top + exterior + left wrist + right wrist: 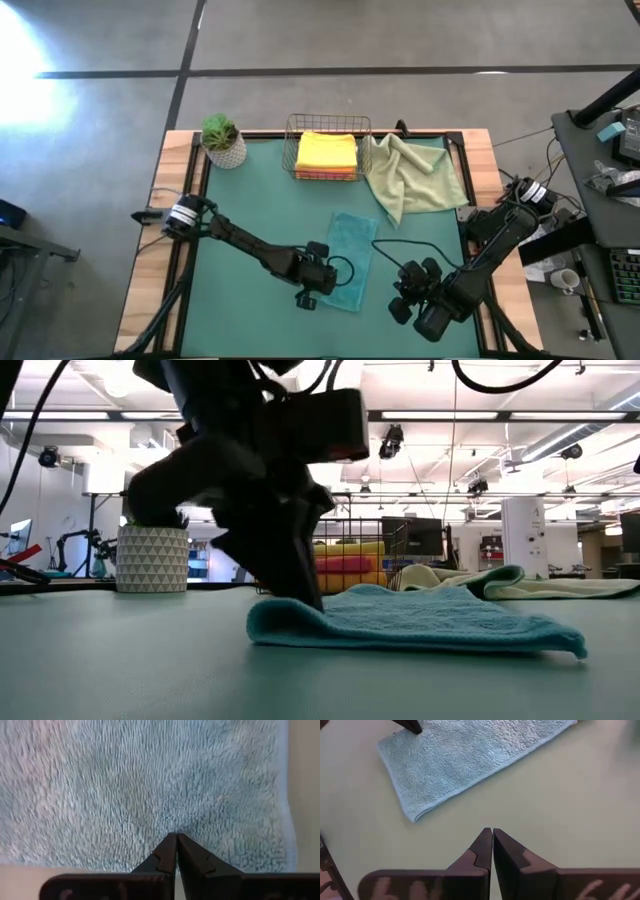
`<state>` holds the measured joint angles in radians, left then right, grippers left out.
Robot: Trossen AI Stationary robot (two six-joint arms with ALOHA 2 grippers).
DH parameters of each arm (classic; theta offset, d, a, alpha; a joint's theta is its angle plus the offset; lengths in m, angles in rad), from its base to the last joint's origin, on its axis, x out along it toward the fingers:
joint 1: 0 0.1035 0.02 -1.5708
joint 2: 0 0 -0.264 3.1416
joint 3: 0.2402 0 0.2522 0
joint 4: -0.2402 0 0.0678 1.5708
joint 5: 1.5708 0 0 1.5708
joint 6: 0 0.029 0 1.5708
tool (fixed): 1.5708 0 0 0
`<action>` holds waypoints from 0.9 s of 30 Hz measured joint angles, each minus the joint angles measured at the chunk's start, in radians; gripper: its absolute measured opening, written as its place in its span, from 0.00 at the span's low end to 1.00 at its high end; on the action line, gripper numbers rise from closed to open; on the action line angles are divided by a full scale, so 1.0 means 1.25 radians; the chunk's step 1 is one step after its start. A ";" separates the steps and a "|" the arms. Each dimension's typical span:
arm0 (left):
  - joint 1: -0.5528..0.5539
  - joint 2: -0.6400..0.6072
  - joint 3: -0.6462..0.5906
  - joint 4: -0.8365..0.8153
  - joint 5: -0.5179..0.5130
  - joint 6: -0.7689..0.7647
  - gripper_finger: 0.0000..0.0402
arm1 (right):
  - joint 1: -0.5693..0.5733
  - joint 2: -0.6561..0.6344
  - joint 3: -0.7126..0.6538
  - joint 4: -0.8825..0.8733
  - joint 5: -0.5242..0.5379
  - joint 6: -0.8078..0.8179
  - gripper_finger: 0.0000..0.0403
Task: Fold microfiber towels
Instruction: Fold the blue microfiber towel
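Right end effector (405, 295): nearest the front edge of the desk (180, 180), fingers pressed together and holding nothing, hanging over bare green mat (260, 190) just beside the teal towel.
Left end effector (312, 290): fingers shut tip to tip, tips resting on the teal towel's near left edge, gripping no cloth that I can see.
Teal towel (350, 258): lies flat mid-desk as a folded strip, long axis running front to back with a slight slant; its near end lies between the two end effectors.
Key relation: left arm is the nearer, already touching; from the right end effector the strip lies to its left and slightly farther back, so a next fold across the long axis probably means opening up and taking a short end.
Pale sage towel (415, 175): crumpled at the far right, well apart, unfolded.
Wire basket (327, 128): far centre, holding a yellow towel (327, 150) on orange ones.
Potted plant (223, 140): far left corner.
Obstructions: none between either arm and the strip.
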<state>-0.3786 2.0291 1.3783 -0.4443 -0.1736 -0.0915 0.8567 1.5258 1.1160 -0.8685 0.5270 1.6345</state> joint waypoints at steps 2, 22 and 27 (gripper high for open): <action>0.002 -0.008 0.012 0.001 0.000 0.000 0.00 | 0.000 0.000 0.001 -0.001 0.000 -0.013 0.02; -0.025 -0.175 0.130 -0.362 -0.057 -0.025 0.39 | -0.002 0.000 0.047 0.043 0.018 -0.247 0.17; -0.079 -0.185 0.095 -0.354 -0.175 -0.022 0.40 | -0.002 0.003 0.065 0.086 0.019 -0.404 0.32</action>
<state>-0.4777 1.7973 1.4972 -0.8871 -0.3921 -0.1192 0.8543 1.5293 1.1973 -0.7610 0.5510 1.1296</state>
